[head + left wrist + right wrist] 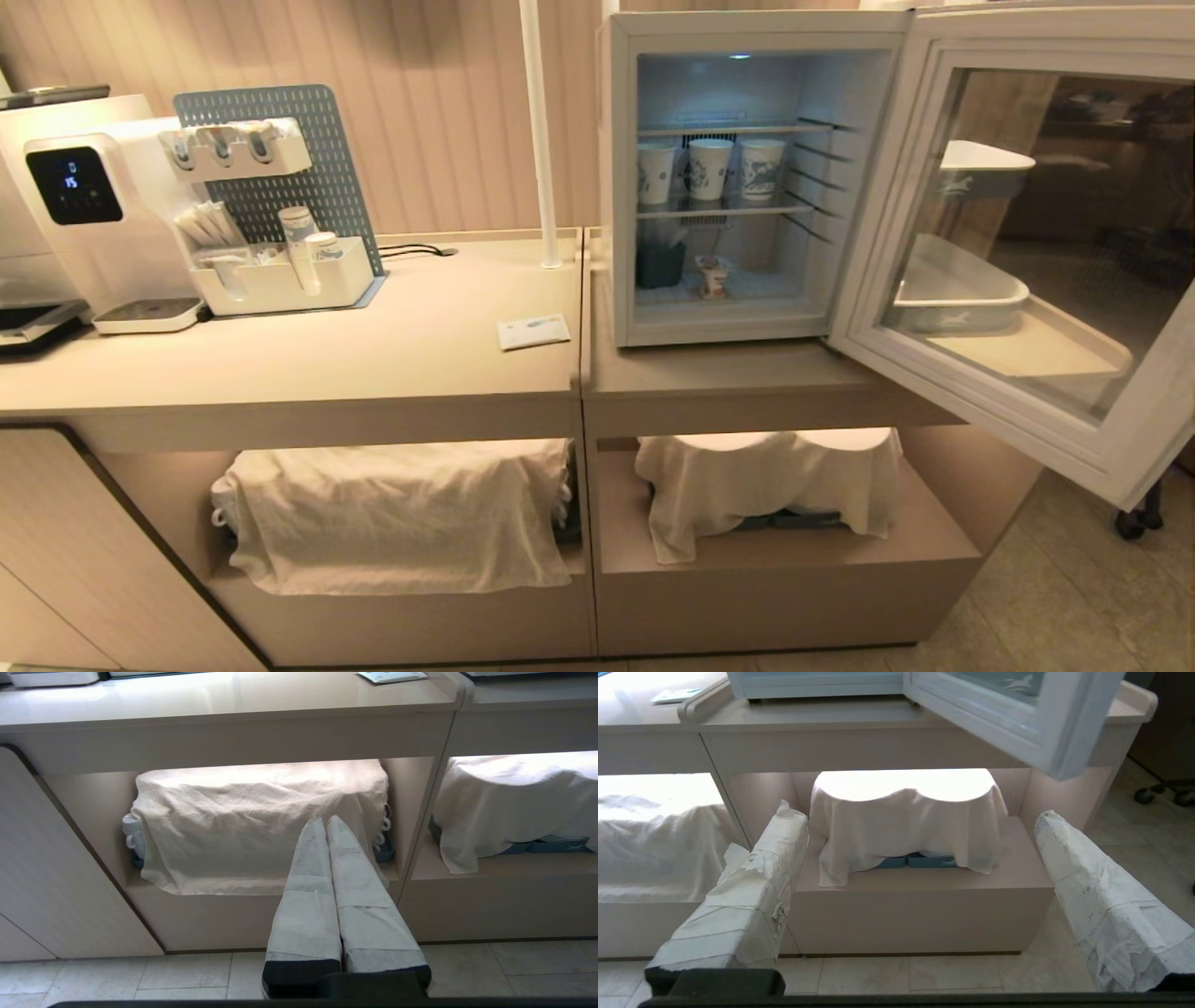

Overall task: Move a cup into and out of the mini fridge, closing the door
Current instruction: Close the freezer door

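Observation:
The mini fridge (747,327) stands on the right counter with its inside lit. Its glass door (1027,411) is swung wide open to the right. The small white cup (715,276) with orange marks stands on the fridge floor, next to a dark container (660,263). Neither gripper shows in the head view. My left gripper (325,820) is shut and empty, hanging low before the left lower shelf. My right gripper (916,819) is open and empty, low before the right lower shelf, below the fridge's base (817,683) and the door's lower edge (1017,723).
Three taller paper cups (709,168) stand on the fridge's wire shelf. On the left counter are a water dispenser (75,205), a pegboard organizer (280,233) and a paper card (533,331). A white pole (539,131) rises between the counters. Cloth-covered stacks (392,513) (766,476) fill the lower shelves.

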